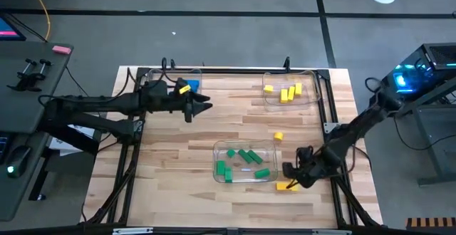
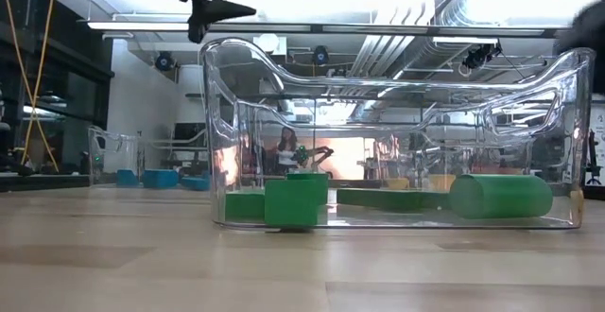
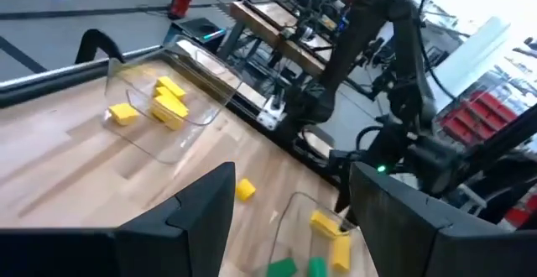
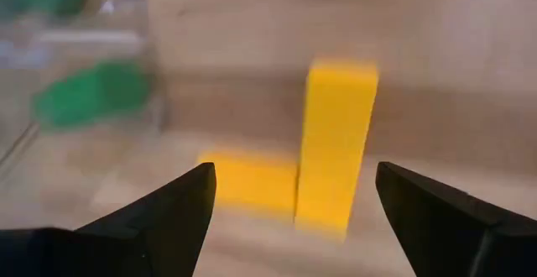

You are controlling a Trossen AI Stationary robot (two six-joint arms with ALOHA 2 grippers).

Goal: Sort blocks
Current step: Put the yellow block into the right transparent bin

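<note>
My right gripper (image 1: 291,179) (image 4: 295,176) is open and low over the table's near right, beside the green tray. Its fingers stand on either side of a yellow bar (image 4: 336,143) without touching it. A second yellow piece (image 4: 247,180) lies against the bar's foot; the pair (image 1: 287,186) rests on the wood. One more yellow block (image 1: 278,136) lies alone on the table. Green blocks (image 1: 246,157) fill the near centre tray, and yellow blocks (image 1: 287,91) the far right tray. My left gripper (image 1: 206,107) (image 3: 289,193) is open, empty and high over the far left.
Three clear trays stand on the table: the green one (image 1: 217,149) near centre, the yellow one (image 1: 313,75) far right, and one with blue blocks (image 1: 192,84) far left under my left arm. Bare wood lies between them. The green tray's wall (image 4: 151,67) is close beside my right gripper.
</note>
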